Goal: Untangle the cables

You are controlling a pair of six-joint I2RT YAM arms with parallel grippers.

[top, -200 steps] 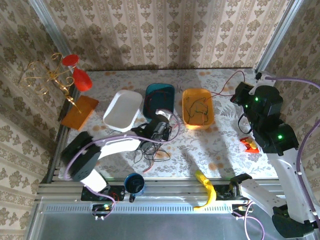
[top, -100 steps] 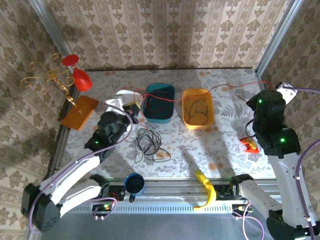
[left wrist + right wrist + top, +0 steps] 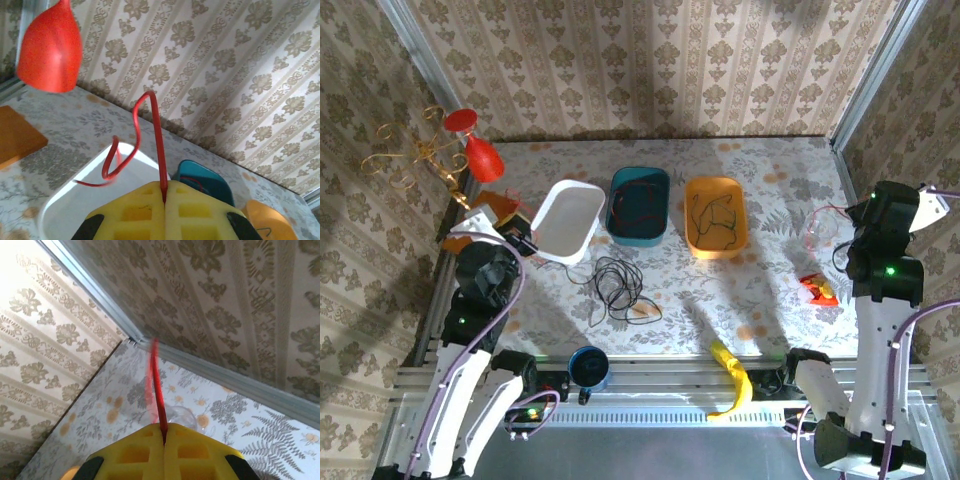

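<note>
My left gripper (image 3: 164, 196) is shut on the end of a red cable (image 3: 156, 131), which curls up and over the white tub (image 3: 60, 205). In the top view it (image 3: 517, 232) hangs by that white tub's (image 3: 565, 220) left end. My right gripper (image 3: 164, 436) is shut on another red cable end (image 3: 158, 390), near the table's far right corner; the arm's head (image 3: 892, 212) is at the right edge. A red cable (image 3: 638, 203) lies in the teal tub (image 3: 640, 232). A black cable coil (image 3: 616, 284) lies loose on the table. A dark cable (image 3: 715, 216) fills the orange tub (image 3: 717, 245).
A gold stand with red cones (image 3: 470, 148) and an orange block (image 3: 492, 205) are at the far left. A clear glass (image 3: 820, 232) and a small red-orange item (image 3: 817, 289) sit at the right. A blue cup (image 3: 588, 367) and a banana (image 3: 732, 373) lie at the near edge.
The left arm swung back from the table's middle to the left edge. The right arm drew back to the right. The red cables stretched across the tubs have come apart.
</note>
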